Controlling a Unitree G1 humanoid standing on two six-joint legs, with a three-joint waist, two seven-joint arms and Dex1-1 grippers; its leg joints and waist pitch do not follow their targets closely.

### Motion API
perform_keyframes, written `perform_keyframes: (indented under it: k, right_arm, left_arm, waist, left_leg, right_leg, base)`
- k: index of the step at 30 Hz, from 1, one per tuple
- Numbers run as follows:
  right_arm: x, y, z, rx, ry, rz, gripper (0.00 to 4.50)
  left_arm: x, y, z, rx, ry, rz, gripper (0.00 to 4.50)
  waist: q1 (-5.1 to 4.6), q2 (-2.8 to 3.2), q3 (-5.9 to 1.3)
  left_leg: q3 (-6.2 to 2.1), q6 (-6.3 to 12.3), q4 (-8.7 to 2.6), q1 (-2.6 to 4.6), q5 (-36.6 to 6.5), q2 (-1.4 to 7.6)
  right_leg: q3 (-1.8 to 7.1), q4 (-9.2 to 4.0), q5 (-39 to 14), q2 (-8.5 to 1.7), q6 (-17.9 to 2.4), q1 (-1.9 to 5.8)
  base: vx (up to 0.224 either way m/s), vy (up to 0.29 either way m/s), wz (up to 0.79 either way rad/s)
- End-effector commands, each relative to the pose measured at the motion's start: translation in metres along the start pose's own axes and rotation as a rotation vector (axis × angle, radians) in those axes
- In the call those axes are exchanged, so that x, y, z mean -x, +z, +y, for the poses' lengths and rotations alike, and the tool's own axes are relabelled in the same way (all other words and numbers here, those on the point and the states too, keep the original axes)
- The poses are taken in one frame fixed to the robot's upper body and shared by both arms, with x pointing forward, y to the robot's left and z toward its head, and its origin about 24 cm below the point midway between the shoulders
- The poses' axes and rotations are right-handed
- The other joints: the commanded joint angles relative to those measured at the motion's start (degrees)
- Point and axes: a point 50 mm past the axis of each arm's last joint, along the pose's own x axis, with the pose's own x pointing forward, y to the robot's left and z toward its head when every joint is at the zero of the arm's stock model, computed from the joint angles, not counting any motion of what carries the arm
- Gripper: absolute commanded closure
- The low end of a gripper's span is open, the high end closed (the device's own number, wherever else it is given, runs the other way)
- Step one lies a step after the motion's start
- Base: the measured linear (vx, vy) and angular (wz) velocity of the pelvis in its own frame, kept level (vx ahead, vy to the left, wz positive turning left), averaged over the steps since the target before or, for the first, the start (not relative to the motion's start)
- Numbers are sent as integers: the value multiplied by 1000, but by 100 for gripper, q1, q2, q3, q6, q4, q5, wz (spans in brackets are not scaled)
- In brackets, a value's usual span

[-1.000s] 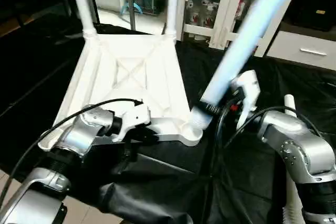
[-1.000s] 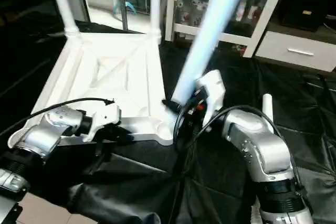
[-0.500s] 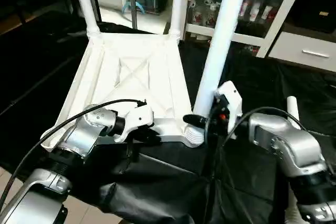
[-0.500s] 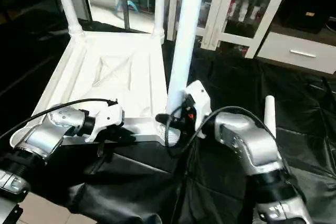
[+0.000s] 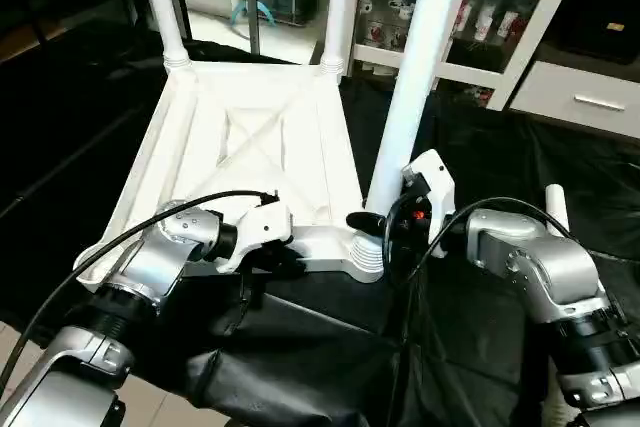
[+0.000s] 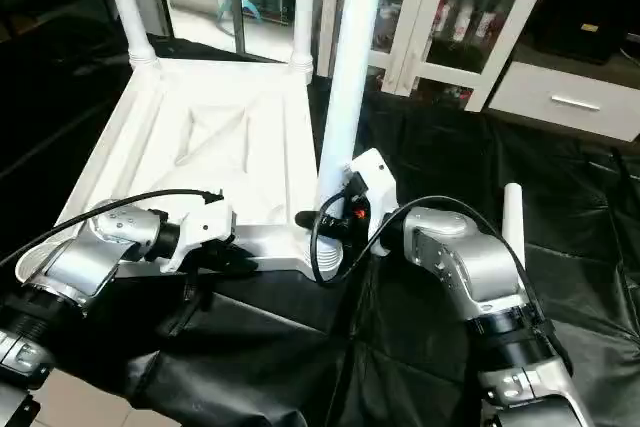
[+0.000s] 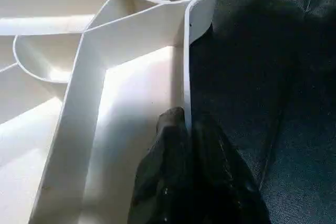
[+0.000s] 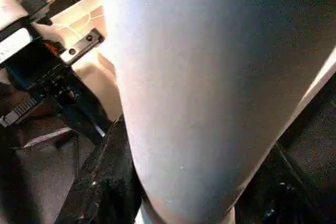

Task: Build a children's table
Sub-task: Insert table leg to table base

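The upturned white top is laid on the black-covered surface. Its near rim is pinched by the left gripper, jaws closed. A leg is held upright in the 5 o'clock corner socket, gripped by the right gripper.

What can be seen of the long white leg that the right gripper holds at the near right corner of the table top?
The long white tapered plastic tube leg stands nearly upright, leaning only slightly, its top running out of the picture. Its lower end sits in the ribbed round corner socket at the near right corner of the upside-down white plastic table top. The right gripper clasps it just above the socket, black fingers on either side. It looks smooth, glossy and plain. Two similar legs already stand in the far corners.
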Motion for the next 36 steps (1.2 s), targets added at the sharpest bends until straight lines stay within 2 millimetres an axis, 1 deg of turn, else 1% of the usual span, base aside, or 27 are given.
perform_keyframes:
  k: [1,3,4,6,9,11,14,16,18,19,20,21,23,24,26,28,30,31,32,33,34,35,36]
  right_arm:
    - [-1,-9,-5,-28,-27,52,262]
    - [-2,-9,-7,-30,-32,49,262]
    - [-3,-10,-7,-37,-35,46,262]
    - [-3,-12,-10,-42,-54,43,262]
    - [-2,-15,-11,-42,-69,37,262]
    - [0,-20,-12,-63,-86,11,262]
    - [4,-26,-14,-93,-110,-21,262]
    - [7,-29,-15,-114,-128,-58,262]
    - [8,-31,-15,-130,-136,-72,262]
    - [11,-34,-14,-154,-143,-112,262]
    - [11,-34,-14,-154,-143,-112,262]
    - [12,-35,-14,-165,-149,-127,262]
    - [14,-39,-13,-179,-163,-155,263]
    - [16,-42,-13,-185,-175,-170,263]
    - [18,-47,-10,-192,-181,-198,263]
    - [19,-49,-8,-191,-192,-214,263]
    - [20,-52,-5,-177,-197,-228,263]
    - [20,-54,0,-155,-196,-240,263]
    - [20,-56,2,-144,-196,-244,263]
    - [19,-58,4,-122,-201,-242,263]
    - [19,-59,6,-107,-203,-240,263]
    - [19,-61,8,-93,-203,-238,263]
    - [18,-64,12,-60,-198,-228,263]
  left_arm:
    - [-14,0,-11,8,-79,-22,450]
    - [-13,0,-11,7,-76,-19,450]
    - [-13,0,-11,7,-75,-19,450]
    - [-13,1,-12,8,-72,-20,450]
    - [-14,1,-12,8,-69,-22,450]
    - [-13,1,-12,8,-64,-24,450]
    - [-13,1,-12,8,-60,-25,450]
    - [-13,1,-12,9,-56,-24,450]
    - [-13,0,-12,8,-53,-24,450]
    - [-12,0,-11,9,-50,-24,450]
    - [-12,0,-11,9,-50,-24,450]
    - [-12,0,-11,9,-47,-24,450]
    - [-12,0,-10,8,-42,-25,450]
    - [-12,0,-10,7,-39,-25,450]
    - [-11,0,-9,6,-34,-24,450]
    - [-11,0,-9,4,-31,-25,450]
    - [-11,1,-9,3,-27,-25,450]
    - [-11,1,-8,2,-25,-25,450]
    - [-11,1,-8,2,-24,-25,450]
    - [-11,1,-8,2,-22,-24,450]
    - [-11,1,-8,1,-21,-24,450]
    - [-11,0,-8,2,-20,-24,450]
    - [-12,0,-8,1,-18,-24,450]
  waist:
    - [-53,-50,-331]
    - [-56,-42,-331]
    - [-67,-48,-330]
    - [-70,-51,-326]
    - [-77,-57,-320]
    - [-74,-60,-323]
    - [-71,-74,-330]
    - [-64,-71,-329]
    - [-66,-71,-328]
    - [-66,-75,-325]
    - [-57,-70,-320]
    - [-61,-75,-323]
    - [-46,-79,-324]
    - [-41,-71,-328]
    - [-37,-88,-324]
    - [-29,-79,-327]
    - [-21,-70,-322]
    - [-27,-66,-327]
    - [-15,-70,-322]
    - [-20,-71,-319]
    - [-21,-64,-319]
    - [-24,-70,-318]
    - [-25,-72,-315]
  left_leg:
    - [-375,-345,-558,170,-1056,647]
    - [-376,-372,-567,181,-1080,652]
    - [-376,-390,-573,186,-1115,649]
    - [-383,-416,-580,178,-1172,653]
    - [-390,-492,-599,195,-1335,658]
    - [-393,-542,-603,204,-1433,661]
    - [-395,-530,-606,200,-1415,660]
    - [-394,-507,-609,199,-1382,662]
    - [-393,-513,-618,204,-1431,660]
    - [-393,-518,-619,206,-1479,660]
    - [-400,-524,-623,208,-1531,667]
    - [-406,-525,-627,198,-1542,664]
    - [-397,-513,-631,210,-1505,670]
    - [-393,-515,-628,222,-1495,669]
    - [-388,-478,-639,206,-1443,665]
    - [-392,-458,-642,205,-1403,668]
    - [-387,-466,-650,216,-1418,672]
    - [-391,-466,-650,208,-1424,666]
    - [-378,-470,-651,226,-1442,669]
    - [-381,-468,-654,221,-1463,668]
    - [-390,-468,-659,210,-1483,666]
    - [-400,-467,-669,200,-1478,673]
    - [-398,-472,-670,200,-1494,672]
  right_leg:
    - [333,-436,-1056,-611,-1185,84]
    - [325,-434,-1070,-596,-1181,73]
    - [322,-429,-1076,-588,-1188,69]
    - [326,-439,-1128,-599,-1177,72]
    - [328,-460,-1266,-598,-1124,53]
    - [334,-468,-1296,-610,-1087,44]
    - [335,-464,-1211,-610,-1096,47]
    - [334,-461,-1148,-606,-1099,44]
    - [330,-469,-1185,-597,-1098,42]
    - [332,-477,-1242,-601,-1089,40]
    - [338,-488,-1316,-614,-1068,33]
    - [335,-488,-1338,-615,-1061,44]
    - [337,-499,-1305,-616,-1045,35]
    - [334,-496,-1276,-615,-1046,24]
    - [333,-499,-1193,-603,-1039,34]
    - [330,-496,-1167,-610,-1036,42]
    - [329,-505,-1169,-605,-1015,32]
    - [329,-501,-1163,-606,-1018,44]
    - [331,-516,-1164,-601,-996,21]
    - [334,-518,-1174,-605,-996,20]
    - [331,-522,-1208,-604,-987,32]
    - [329,-520,-1230,-609,-974,42]
    - [328,-528,-1259,-609,-968,37]
  base:
    - [0,0,0]
    - [0,0,0]
    - [0,0,0]
    - [0,0,0]
    - [0,0,0]
    - [0,0,0]
    - [0,0,0]
    - [0,0,0]
    - [0,0,0]
    - [0,0,0]
    - [0,0,0]
    - [0,0,0]
    - [0,0,0]
    - [0,0,0]
    - [0,0,0]
    - [0,0,0]
    - [0,0,0]
    - [0,0,0]
    - [0,0,0]
    - [0,0,0]
    - [0,0,0]
    - [0,0,0]
    - [0,0,0]
